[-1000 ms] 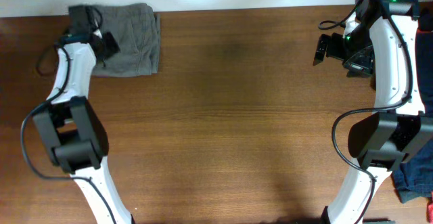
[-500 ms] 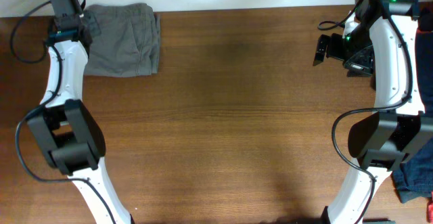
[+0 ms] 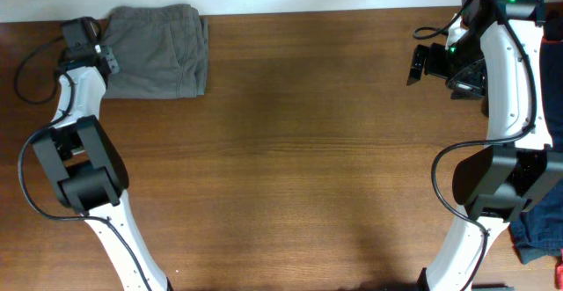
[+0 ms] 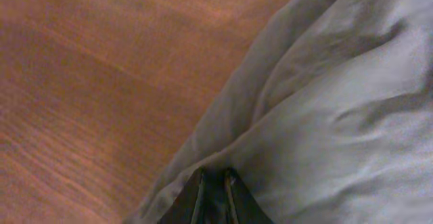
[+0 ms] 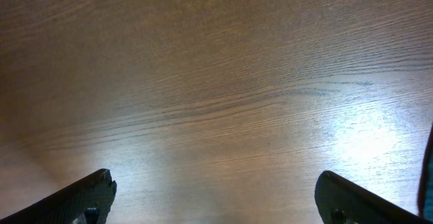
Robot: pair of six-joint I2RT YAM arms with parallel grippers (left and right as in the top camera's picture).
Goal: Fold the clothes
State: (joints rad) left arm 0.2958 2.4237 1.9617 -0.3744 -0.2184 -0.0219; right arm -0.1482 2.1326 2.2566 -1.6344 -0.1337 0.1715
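Shorts (image 3: 158, 52) at table's (image 3: 308, 150) far-left corner. Left claw (image 4: 213, 178) over their left edge, fingers nearly together, grip unclear. Right claw (image 3: 428, 63) wide open.

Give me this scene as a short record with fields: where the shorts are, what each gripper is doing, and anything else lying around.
shorts: grey-olive, lying as a compact wrinkled rectangle at the far left corner of the table
left gripper: fingertips nearly together, right over the shorts' edge, no fabric visible between them
right gripper: open wide, above bare wood at the far right, holding nothing
other: dark blue cloth at the right edge, beside the right arm's base
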